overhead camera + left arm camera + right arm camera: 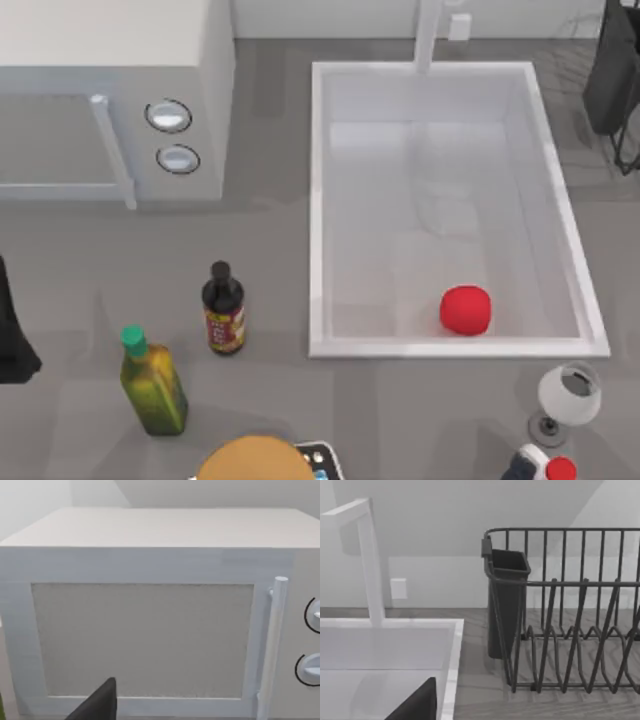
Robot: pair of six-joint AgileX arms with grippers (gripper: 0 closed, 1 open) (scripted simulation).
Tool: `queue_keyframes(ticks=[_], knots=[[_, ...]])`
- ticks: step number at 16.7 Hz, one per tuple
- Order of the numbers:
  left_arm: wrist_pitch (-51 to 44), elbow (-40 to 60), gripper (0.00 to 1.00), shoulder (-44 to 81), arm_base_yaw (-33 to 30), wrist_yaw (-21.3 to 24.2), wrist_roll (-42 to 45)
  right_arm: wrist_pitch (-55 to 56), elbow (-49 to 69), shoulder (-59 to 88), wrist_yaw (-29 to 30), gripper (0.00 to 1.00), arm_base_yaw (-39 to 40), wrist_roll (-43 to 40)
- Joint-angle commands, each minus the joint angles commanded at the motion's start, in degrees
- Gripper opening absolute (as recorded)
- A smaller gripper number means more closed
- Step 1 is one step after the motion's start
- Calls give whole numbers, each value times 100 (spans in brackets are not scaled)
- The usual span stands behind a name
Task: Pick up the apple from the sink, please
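rendered kitchen counter: white sink [318,200] with faucet post [428,35], microwave [110,90] with two dials, dark wire dish rack [570,610], oil bottle [152,382], wine glass [568,397].

The top view looks down at a slant on the worktop [270,250], taking in the microwave [110,110] and the sink [440,210]. The left wrist view faces the microwave [150,630] door close ahead of its pincer. The right wrist view looks low across the sink [451,650] rim toward the dish rack [565,615], sharing the faucet [370,565] with the top view.

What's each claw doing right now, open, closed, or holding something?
Left claw: cannot be told, facing the microwave.
Right claw: cannot be told.
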Motion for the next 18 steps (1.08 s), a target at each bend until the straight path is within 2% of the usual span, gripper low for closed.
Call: queue_keyframes(ticks=[7,10,14,18], knots=[[0,0,100,0,0,0,0,0,0,0,0,100,0,0],[0,0,100,0,0,0,0,-232,341,353,0,100,99,103],[0,0,100,0,0,0,0,-995,1483,1669,2,100,424,441],[0,0,100,0,0,0,0,-2078,3123,3781,4,100,886,921]])
